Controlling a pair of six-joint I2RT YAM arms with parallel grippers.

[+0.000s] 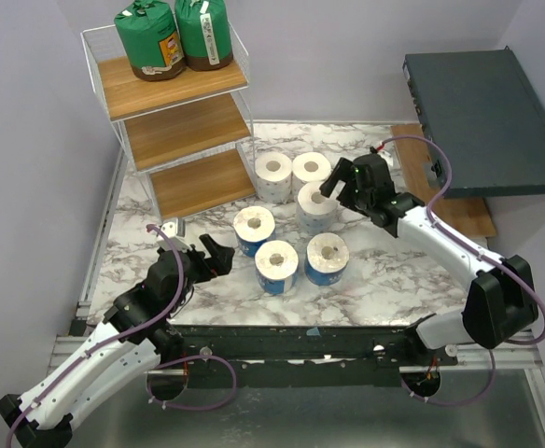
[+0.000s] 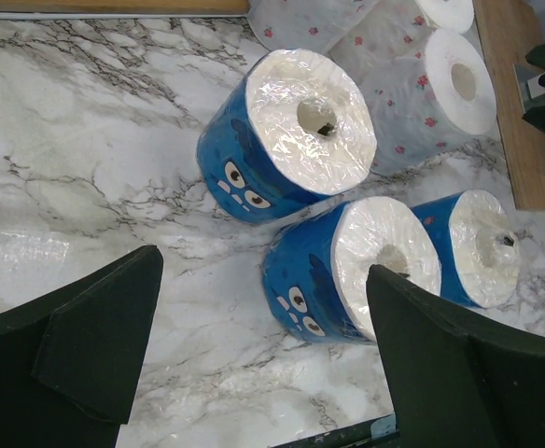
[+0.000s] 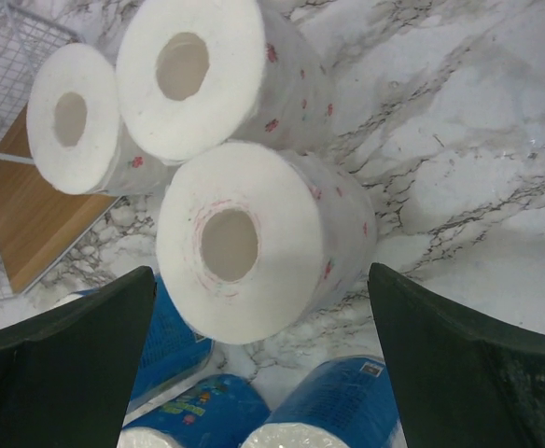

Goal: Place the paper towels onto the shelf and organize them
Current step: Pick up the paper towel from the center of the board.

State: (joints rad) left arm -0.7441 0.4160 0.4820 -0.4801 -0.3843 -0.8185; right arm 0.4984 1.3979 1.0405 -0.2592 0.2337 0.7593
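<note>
Paper towels: six in view. Two green bags point(image 1: 148, 39) point(image 1: 204, 33) stand side by side on the top board of the shelf point(image 1: 187, 128), which sits at the back left of the tabletop point(image 1: 394, 271). The six rolls are on the marble in a loose cluster just right of the shelf's bottom tier, all on end with cores up.

Three white rolls sit at the back. Two point(image 1: 273, 175) point(image 1: 311, 174) touch each other, and the third point(image 1: 316, 207) is just in front of them. They carry a small red floral print, visible in the right wrist view.

Three blue-printed wrapped rolls are at the front: left point(image 1: 254, 231), middle point(image 1: 277, 267), right point(image 1: 328, 259). They are close together; the middle and right ones look touching in the left wrist view.

Right pincer point(image 1: 347, 187): spread wide, nothing gripped. It hangs over the front white roll. In the right wrist view the fingers point(image 3: 459, 373) frame that roll on both sides with a gap on each.

Left pincer point(image 1: 218, 255): also spread wide, nothing gripped. It is over the tabletop, just left of the blue group and aimed at it. Its fingers point(image 2: 86, 345) are apart from every roll.

Dark grey flat box point(image 1: 482, 121) is at the far right, well apart from the rolls.
</note>
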